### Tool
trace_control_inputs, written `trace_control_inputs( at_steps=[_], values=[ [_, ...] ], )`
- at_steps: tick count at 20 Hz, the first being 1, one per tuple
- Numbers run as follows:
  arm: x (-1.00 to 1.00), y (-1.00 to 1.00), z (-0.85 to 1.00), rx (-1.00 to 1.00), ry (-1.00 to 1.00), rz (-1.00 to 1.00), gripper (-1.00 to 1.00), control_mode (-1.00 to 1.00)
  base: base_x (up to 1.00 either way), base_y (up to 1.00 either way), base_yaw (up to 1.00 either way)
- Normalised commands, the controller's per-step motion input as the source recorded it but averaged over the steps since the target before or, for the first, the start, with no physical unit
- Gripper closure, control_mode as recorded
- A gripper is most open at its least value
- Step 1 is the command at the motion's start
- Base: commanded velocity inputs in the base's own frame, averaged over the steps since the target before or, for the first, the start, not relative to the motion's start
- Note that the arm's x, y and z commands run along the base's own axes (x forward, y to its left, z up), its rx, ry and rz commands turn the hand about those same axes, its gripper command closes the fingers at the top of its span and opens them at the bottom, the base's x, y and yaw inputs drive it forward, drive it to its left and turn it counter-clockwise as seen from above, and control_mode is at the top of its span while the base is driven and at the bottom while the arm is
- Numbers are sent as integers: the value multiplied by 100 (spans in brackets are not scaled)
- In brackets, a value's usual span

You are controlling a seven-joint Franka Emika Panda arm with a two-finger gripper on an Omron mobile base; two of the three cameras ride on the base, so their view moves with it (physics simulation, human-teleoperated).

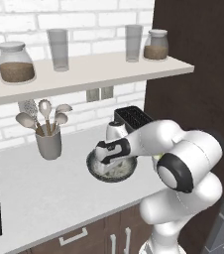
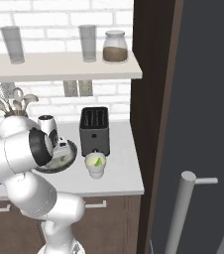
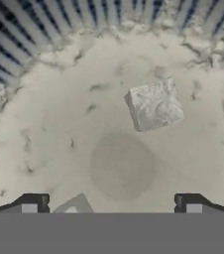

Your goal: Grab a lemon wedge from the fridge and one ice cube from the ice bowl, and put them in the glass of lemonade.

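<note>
The ice bowl (image 1: 95,171) (image 2: 74,149) sits on the counter in front of the toaster. My gripper (image 1: 115,164) (image 3: 111,203) hangs open just above its inside, fingertips (image 3: 34,202) wide apart with nothing between them. In the hand view a whitish ice cube (image 3: 154,105) lies on the speckled bowl floor (image 3: 44,124), ahead of the fingers and a little right. A corner of another ice cube (image 3: 74,204) shows near the left fingertip. The glass of lemonade (image 2: 95,166) stands right of the bowl, with a small yellow-green lemon wedge (image 2: 99,161) in it. The fridge (image 2: 203,99) is at the right.
A black toaster (image 1: 133,118) (image 2: 94,130) stands behind the bowl and cup. A grey utensil holder (image 1: 48,142) with spoons is left of the bowl. A shelf (image 1: 84,74) above carries jars and tall glasses. The fridge's bar handle (image 2: 182,213) juts out at lower right.
</note>
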Motion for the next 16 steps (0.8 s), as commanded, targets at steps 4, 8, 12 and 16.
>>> trace_control_inputs(
  at_steps=[4,8,12,16],
  values=[
    [18,0,9,0,0,11,-100,-100,0,0,0],
    [8,0,1,0,0,9,-100,-100,0,0,0],
    [16,2,0,0,0,7,-100,-100,0,0,0],
    [-43,8,0,0,0,4,-100,-100,0,0,0]
  ],
)
